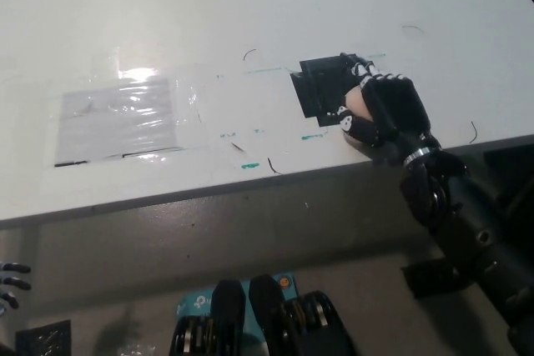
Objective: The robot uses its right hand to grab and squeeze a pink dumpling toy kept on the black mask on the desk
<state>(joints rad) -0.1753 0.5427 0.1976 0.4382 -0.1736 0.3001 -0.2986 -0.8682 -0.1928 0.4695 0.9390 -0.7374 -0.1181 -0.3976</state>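
My black right hand (381,112) rests on the desk at the right edge of the black mask (320,89), fingers curled around the pink dumpling toy (360,104). Only a small pale pink patch of the toy shows between the fingers. The toy sits at the mask's lower right corner, partly off it. My white left hand (10,283) hangs below the desk edge at the far lower left, only its fingertips in view.
A shiny clear plastic sheet (117,118) is taped to the white desk (250,6) at the left. Green and black pen marks (250,164) lie near the desk's front edge. A blue-and-white box (200,302) lies on the floor below.
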